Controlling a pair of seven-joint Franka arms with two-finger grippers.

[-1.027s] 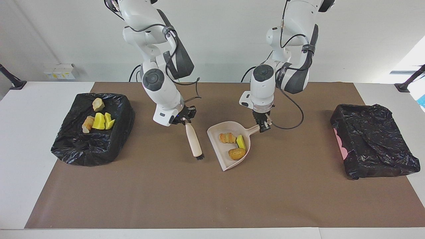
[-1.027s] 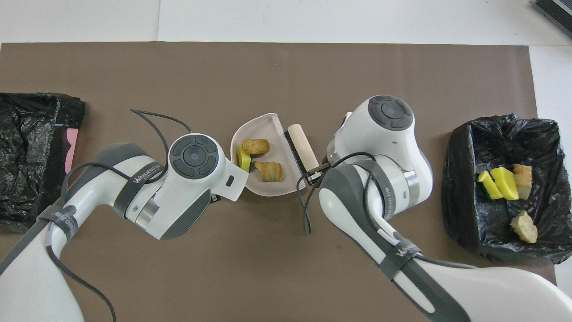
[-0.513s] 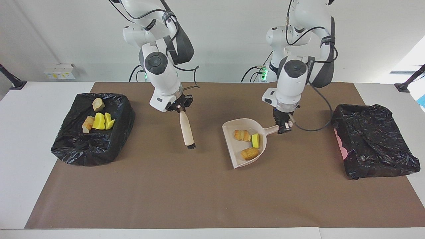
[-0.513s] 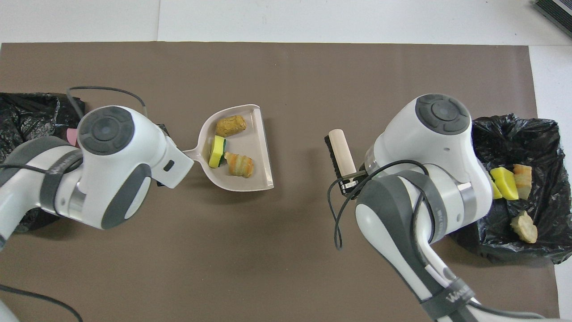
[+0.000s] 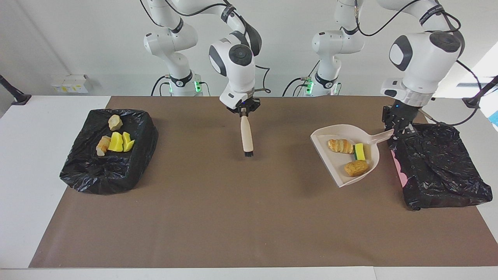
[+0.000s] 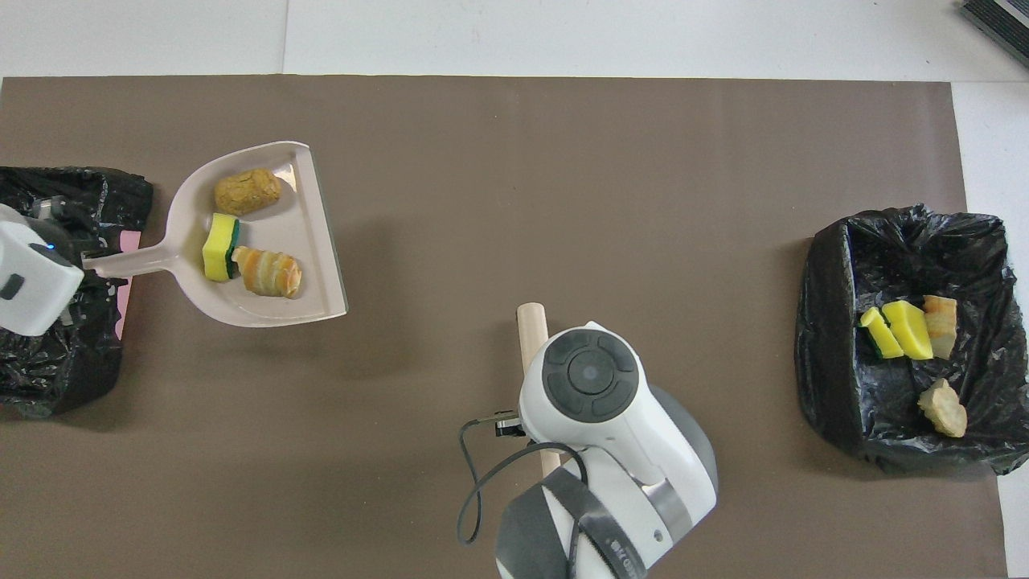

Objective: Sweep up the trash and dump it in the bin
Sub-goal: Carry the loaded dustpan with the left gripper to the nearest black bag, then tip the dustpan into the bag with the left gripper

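Trash rides in dustpan, carried toward nine o'clock by pinching left hand, reaching bin; right hand pinches brush. Dump next.

glossy crinkled bin liner, probably plastic

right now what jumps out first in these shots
The beige dustpan, held up by the left gripper beside the black-lined bin at that arm's end, carries three bits of trash. At mid-table the right gripper dangles a brush, and the other bin holds more trash.
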